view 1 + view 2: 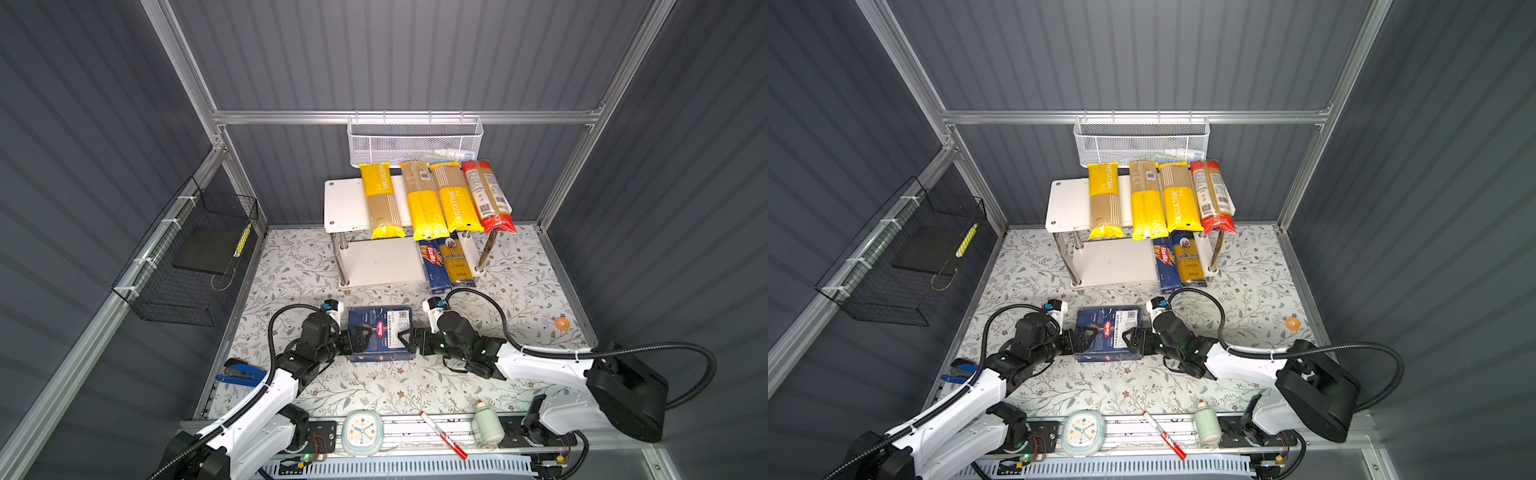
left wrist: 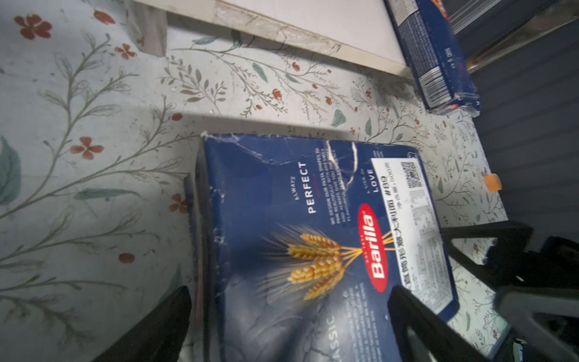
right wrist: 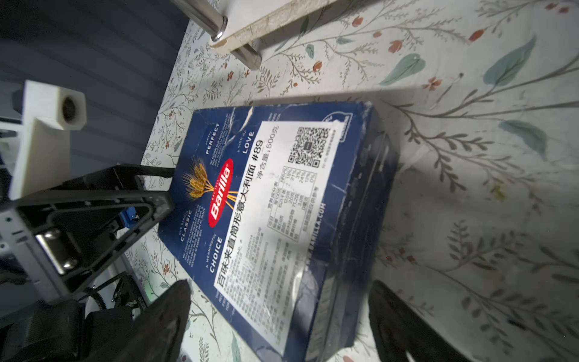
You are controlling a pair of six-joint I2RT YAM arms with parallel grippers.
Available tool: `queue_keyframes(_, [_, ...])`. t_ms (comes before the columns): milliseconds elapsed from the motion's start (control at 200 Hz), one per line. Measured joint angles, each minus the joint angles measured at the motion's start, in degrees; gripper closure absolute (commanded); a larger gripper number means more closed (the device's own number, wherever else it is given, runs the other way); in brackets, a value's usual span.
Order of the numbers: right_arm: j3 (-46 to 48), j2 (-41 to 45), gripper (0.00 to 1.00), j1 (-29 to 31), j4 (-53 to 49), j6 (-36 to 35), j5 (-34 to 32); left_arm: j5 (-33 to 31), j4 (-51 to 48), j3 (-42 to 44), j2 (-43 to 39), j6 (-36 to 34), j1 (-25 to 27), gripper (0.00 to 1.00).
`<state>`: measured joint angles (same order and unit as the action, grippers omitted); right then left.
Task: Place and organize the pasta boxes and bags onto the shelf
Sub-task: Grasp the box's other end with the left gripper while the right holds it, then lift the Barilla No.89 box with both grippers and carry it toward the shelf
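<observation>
**A:** What can you read on the wide Barilla box (image 1: 380,330)?

**B:** There's a red "Barilla" oval over a wheat sheaf, then "ALWAYS PERFECT", "A SIGN OF LOVE", "CLASSIC" and "A MEANINGFUL CHOICE". A white label carries Chinese print, "#89" and a QR code. The box lies printed face up on the floral tabletop (image 1: 374,390), in front of the shelf (image 1: 345,203) and apart from it.

**A:** And what's on the shelf?

**B:** On the top board, the first yellow bag (image 1: 380,199) and the third yellow bag (image 1: 455,203) read "PASTATIME". The second yellow bag (image 1: 422,203) between them shows only a small label too fine to read. The red-and-clear bag (image 1: 488,197) at the right end has a white label with a QR code. On the lower board, the narrow Barilla box (image 1: 434,266) and the ankara bag (image 1: 457,262) lie side by side at the right. Their near ends hang past the front edge.

**A:** How do the grippers stand?

**B:** The left gripper (image 1: 360,336) is at the box's left end and the right gripper (image 1: 404,338) at its right end, facing each other. Each is spread wide, with one finger over the printed face and the other down beside the narrow edge, near the tabletop. Neither looks pressed onto the cardboard. I can't tell whether any finger touches it.

**A:** And the arms?

**B:** The left arm (image 1: 266,395) and right arm (image 1: 540,361) reach in low from the near corners. Their wrists are rolled, so each camera sits on the far side of its gripper.
</observation>
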<state>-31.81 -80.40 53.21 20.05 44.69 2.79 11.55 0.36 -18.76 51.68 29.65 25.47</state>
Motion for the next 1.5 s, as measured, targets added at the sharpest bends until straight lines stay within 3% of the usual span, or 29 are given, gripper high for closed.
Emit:
queue_keyframes(675, [-2.51, -7.82, 0.12, 0.02, 5.51, -1.29, 2.4, 6.16, 6.56, 2.45, 1.81, -0.02, -0.44, 0.01])
queue_keyframes(1501, [-7.02, -6.73, 0.13, -0.2, -3.08, -1.66, 1.44, 10.1, 10.49, -1.31, -0.22, 0.85, -1.09, 0.01])
